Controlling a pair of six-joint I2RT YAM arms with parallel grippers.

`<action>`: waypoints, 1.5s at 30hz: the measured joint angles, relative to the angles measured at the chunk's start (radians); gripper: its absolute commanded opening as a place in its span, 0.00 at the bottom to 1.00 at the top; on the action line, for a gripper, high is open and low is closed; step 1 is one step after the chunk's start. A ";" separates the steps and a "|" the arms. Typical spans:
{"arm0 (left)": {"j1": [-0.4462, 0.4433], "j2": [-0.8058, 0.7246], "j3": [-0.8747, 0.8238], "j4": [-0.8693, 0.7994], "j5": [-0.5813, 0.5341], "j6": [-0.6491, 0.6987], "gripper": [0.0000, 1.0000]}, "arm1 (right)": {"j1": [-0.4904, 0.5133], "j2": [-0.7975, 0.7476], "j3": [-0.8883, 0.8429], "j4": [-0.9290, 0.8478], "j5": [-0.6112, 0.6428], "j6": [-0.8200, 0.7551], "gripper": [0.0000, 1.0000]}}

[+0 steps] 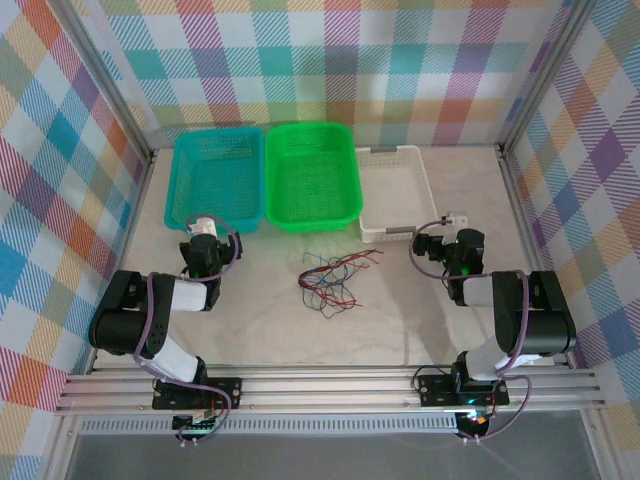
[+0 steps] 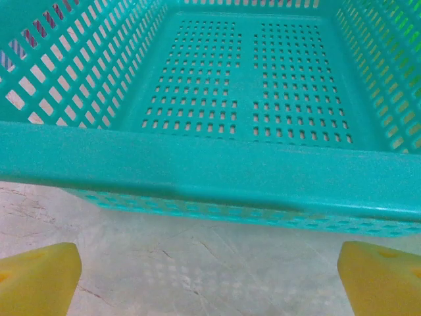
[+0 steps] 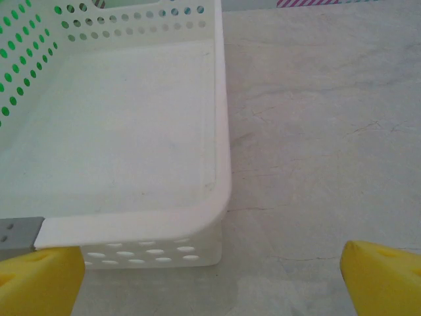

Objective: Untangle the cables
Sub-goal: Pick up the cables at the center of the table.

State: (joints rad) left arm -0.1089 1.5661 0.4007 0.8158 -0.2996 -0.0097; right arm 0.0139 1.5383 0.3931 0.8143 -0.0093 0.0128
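The pale marbled table [image 1: 400, 320] is carrying everything, its near edge running under the aluminium rails [image 1: 330, 385] where both arms are bolted. Three baskets are sitting in a row along the far side: a teal basket [image 1: 215, 228] on the left, a green basket [image 1: 318, 222] touching it in the middle, and a lower white basket [image 1: 392, 195] just beside that on the right. The left arm [image 1: 150, 320] is folding back on itself and pointing at the teal basket's near wall. The right arm [image 1: 520, 310] is pointing toward the white basket's near right corner.

The cables [image 1: 332, 280] are lying loose on the table between the two arms, near the green basket's front but apart from it and well clear of both grippers. Red, black and blue strands are crossing in a small tangle, too thin to trace singly from the top view.

The left gripper [image 2: 210, 280] is standing wide and empty. Its yellow fingertips [image 2: 36, 280] are being cut off at the lower corners of the left wrist view, with the teal rim running across ahead of them. The right gripper [image 3: 210, 280] is likewise spread wide and empty, its fingertips [image 3: 381, 280] clipped by the frame corners, with the white basket's corner lying ahead of its left finger. From above, both grippers are sitting largely hidden under their wrists.
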 measured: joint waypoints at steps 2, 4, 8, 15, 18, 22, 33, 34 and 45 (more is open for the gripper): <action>0.000 0.000 0.000 0.000 0.000 0.000 1.00 | 0.000 0.000 0.000 0.000 0.000 0.000 1.00; 0.000 0.000 0.000 0.000 0.000 0.000 1.00 | 0.000 0.000 0.000 0.000 0.000 0.000 1.00; 0.000 0.000 0.000 0.000 0.000 0.000 1.00 | 0.000 0.000 0.000 0.000 0.000 0.000 1.00; 0.000 0.000 0.000 0.000 0.000 0.000 1.00 | 0.000 0.000 0.000 0.000 0.000 0.000 1.00; 0.000 0.000 0.000 0.000 0.000 0.000 1.00 | 0.000 0.000 0.000 0.000 0.000 0.000 1.00; 0.000 0.000 0.000 0.000 0.000 0.000 1.00 | 0.000 0.000 0.000 0.000 0.000 0.000 1.00; 0.000 0.000 0.000 0.000 0.000 0.000 1.00 | 0.000 0.000 0.000 0.000 0.000 0.000 1.00; 0.000 0.000 0.000 0.000 0.000 0.000 1.00 | 0.000 0.000 0.000 0.000 0.000 0.000 1.00; 0.000 0.000 0.000 0.000 0.000 0.000 1.00 | 0.000 -0.208 0.015 -0.159 0.037 0.008 1.00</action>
State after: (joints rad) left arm -0.1089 1.5661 0.4007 0.8158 -0.2996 -0.0097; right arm 0.0139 1.3300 0.4084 0.6552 0.0273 0.0208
